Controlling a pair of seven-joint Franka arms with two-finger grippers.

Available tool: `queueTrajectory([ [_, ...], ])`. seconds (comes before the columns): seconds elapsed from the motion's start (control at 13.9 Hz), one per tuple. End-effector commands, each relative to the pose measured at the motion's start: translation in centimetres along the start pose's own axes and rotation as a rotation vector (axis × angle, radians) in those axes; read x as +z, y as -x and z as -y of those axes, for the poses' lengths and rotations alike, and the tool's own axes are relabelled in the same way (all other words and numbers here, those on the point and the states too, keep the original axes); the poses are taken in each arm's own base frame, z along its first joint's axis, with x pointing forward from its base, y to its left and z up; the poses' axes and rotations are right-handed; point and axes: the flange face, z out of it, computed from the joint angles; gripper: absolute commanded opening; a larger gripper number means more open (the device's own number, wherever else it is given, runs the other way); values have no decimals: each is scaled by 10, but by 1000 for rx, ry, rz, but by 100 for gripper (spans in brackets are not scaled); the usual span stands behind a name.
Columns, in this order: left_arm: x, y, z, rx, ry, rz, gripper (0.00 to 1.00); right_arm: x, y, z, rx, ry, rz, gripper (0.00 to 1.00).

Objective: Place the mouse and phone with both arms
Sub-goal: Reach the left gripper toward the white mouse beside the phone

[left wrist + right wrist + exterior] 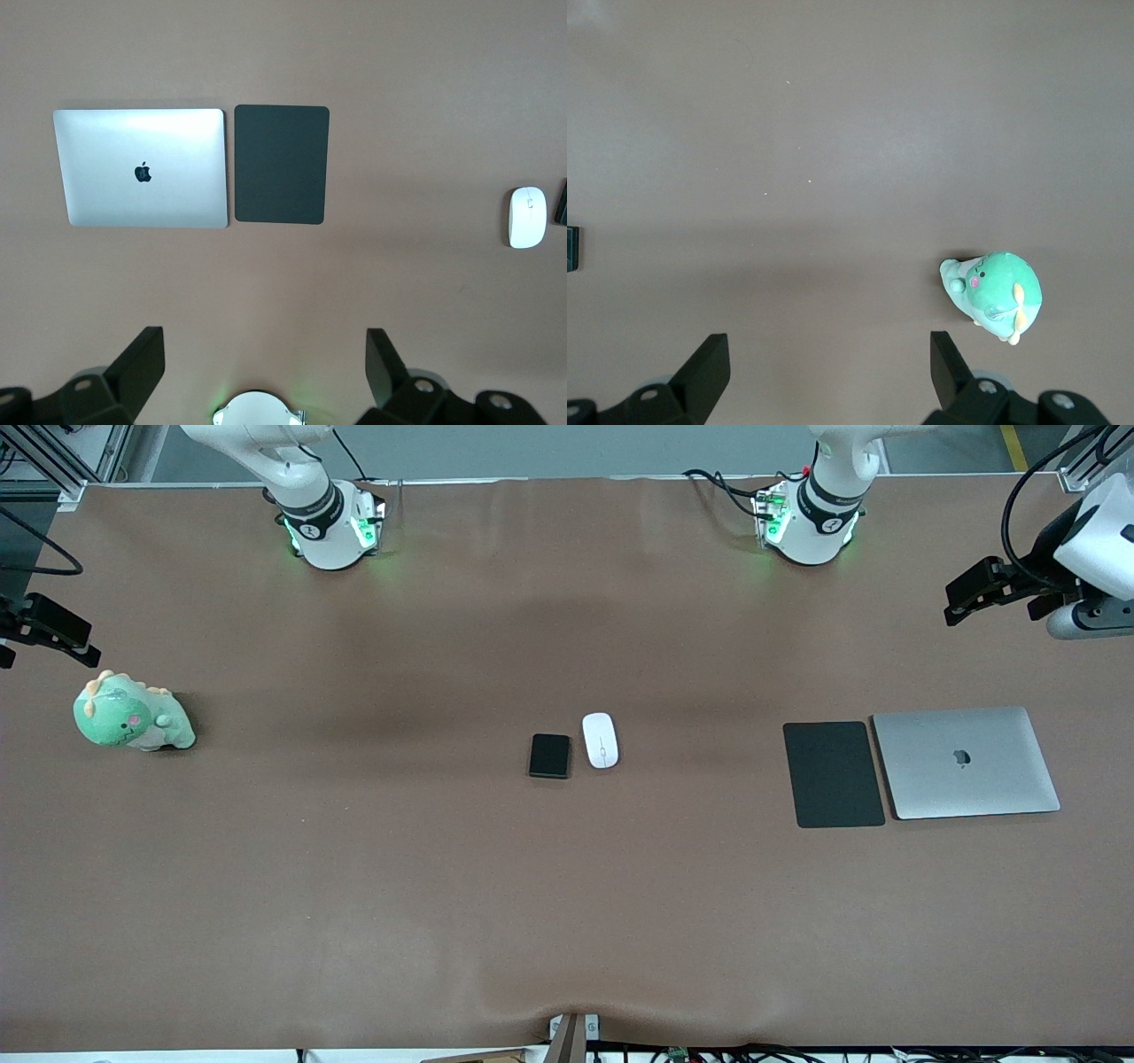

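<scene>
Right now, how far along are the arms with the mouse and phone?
Nothing looks done: the mouse and phone lie side by side mid-table, untouched. Nothing is in hand; the left tool and right tool hang open at their table ends. Both pickups and placements remain.

A brown cloth-covered desk (354, 868) carries a small black slab phone (550, 755) at centre, a glossy white oval mouse (601, 740) just beside it, and toward three o'clock a flat black mouse pad (833, 774) beside a closed silver laptop (966, 762); at nine o'clock lies a green plush dinosaur (131, 714).
</scene>
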Motion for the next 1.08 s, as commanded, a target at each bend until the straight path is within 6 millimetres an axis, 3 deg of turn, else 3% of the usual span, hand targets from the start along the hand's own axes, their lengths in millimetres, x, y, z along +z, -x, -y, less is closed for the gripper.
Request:
queueTrajectory([
  [0.0,-2,-2,1,-5,-13,-4,100,-3,-1,-2,0,11,-5,100],
  [0.29,-6,-1,1,-3,-26,-13,100,-2,-1,-2,0,11,-3,100],
  [0.43,-5,0,-11,1,-5,-11,100,-2,-1,-2,1,11,-3,100],
  [0.72,8,0,-54,-6,6,-3,100,-1,-2,0,-3,9,-2,100],
  [1.0,56,-8,-107,19,15,2,100,-1,-2,0,-3,9,-2,100],
])
